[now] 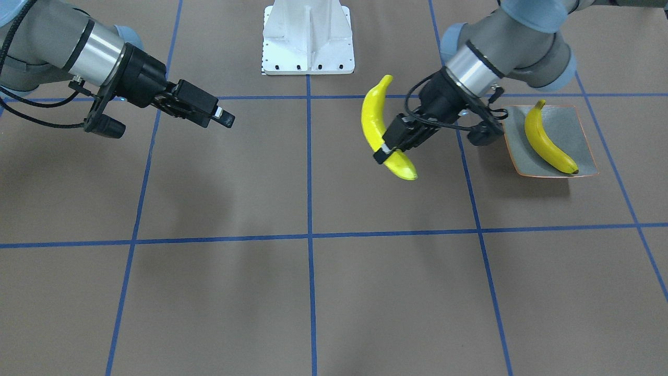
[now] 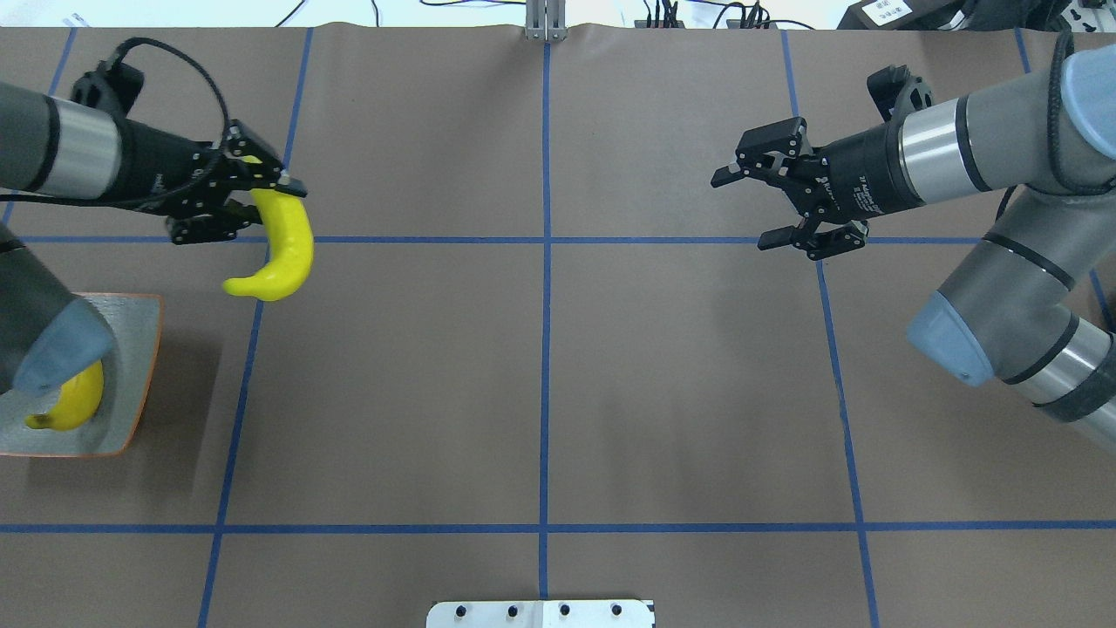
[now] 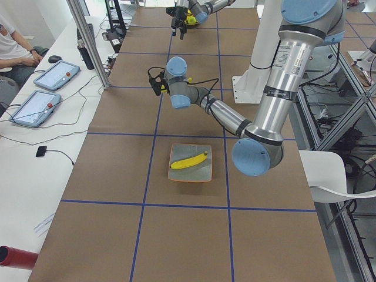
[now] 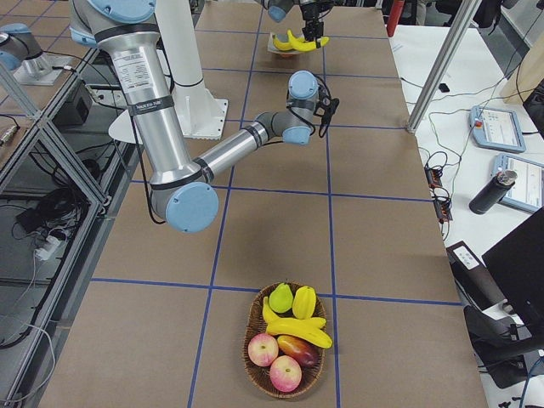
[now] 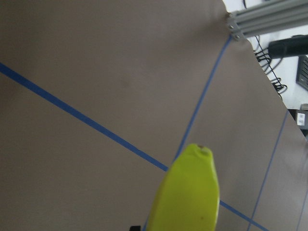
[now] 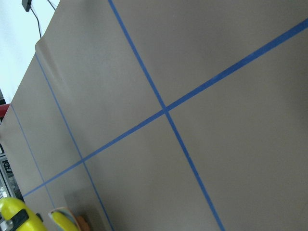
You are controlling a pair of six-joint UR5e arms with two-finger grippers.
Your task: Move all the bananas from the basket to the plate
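One banana (image 2: 283,253), illegibly lettered left claw (image 2: 264,206)

One banana (image 1: 545,140) lies on the plate (image 1: 571,130). A second banana (image 1: 371,125), in the left gripper (image 1: 383,154), hangs beside the plate. A third banana (image 4: 302,331) lies in the basket (image 4: 255,319).

Left claw (image 1: 389,154) gripping a banana (image 1: 371,120), second banana (image 1: 545,141) on plate (image 1: 574,130), right claw (image 1: 225,118) empty

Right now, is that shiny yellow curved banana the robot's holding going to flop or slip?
Probably stiff: the shiny yellow curved banana juts out both sides of the left gripper without drooping. Its glossy skin looks smooth, so it might slip.
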